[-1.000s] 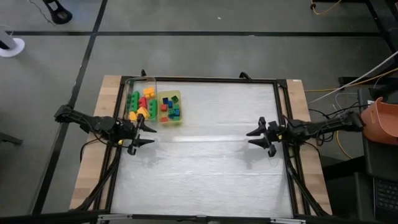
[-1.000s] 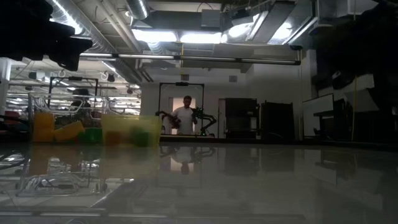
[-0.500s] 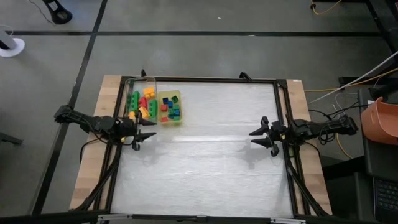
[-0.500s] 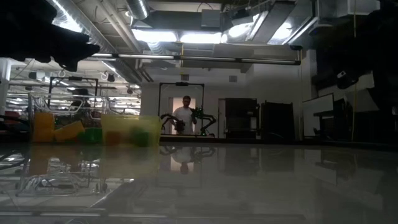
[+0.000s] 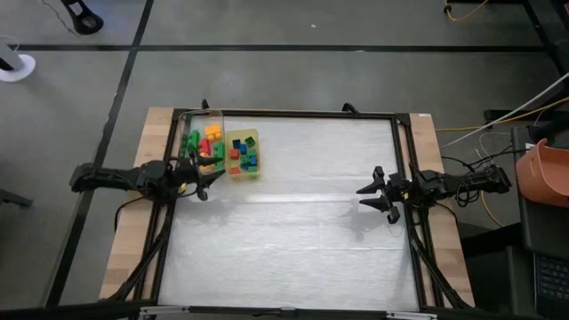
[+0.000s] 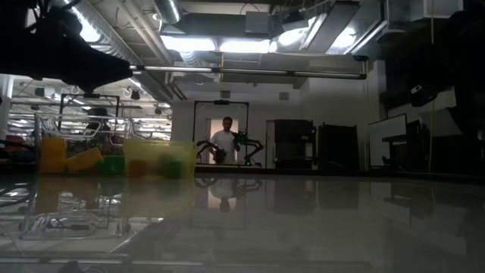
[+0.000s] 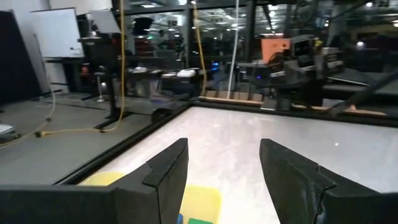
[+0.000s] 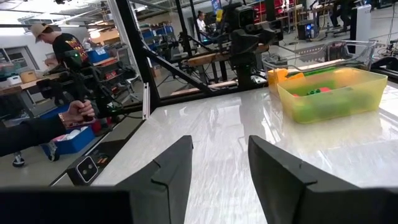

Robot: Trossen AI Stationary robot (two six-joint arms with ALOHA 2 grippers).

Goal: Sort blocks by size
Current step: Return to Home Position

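Longer green, red and orange bricks (image 5: 201,145) lie in a clear container (image 5: 188,123) at the table's far left. Small red, blue and green cubes (image 5: 243,156) lie in a yellow tray (image 5: 253,137) beside it. The tray also shows in the right wrist view (image 8: 329,93) and the low view (image 6: 158,161). My left gripper (image 5: 206,180) is open and empty, just near-side of the two containers, by the clear container's near corner. My right gripper (image 5: 367,197) is open and empty near the table's right edge.
A black frame rail (image 5: 302,114) runs round the white tabletop. Bare tabletop (image 5: 302,222) lies between the two grippers. A person (image 8: 59,53) stands beyond the table, with a hand (image 8: 79,112) on a control handle. Another person (image 6: 225,140) stands far off.
My left gripper has swung toward the table's far edge, closer to the clear container and the yellow tray, staying open. The blocks have not moved.
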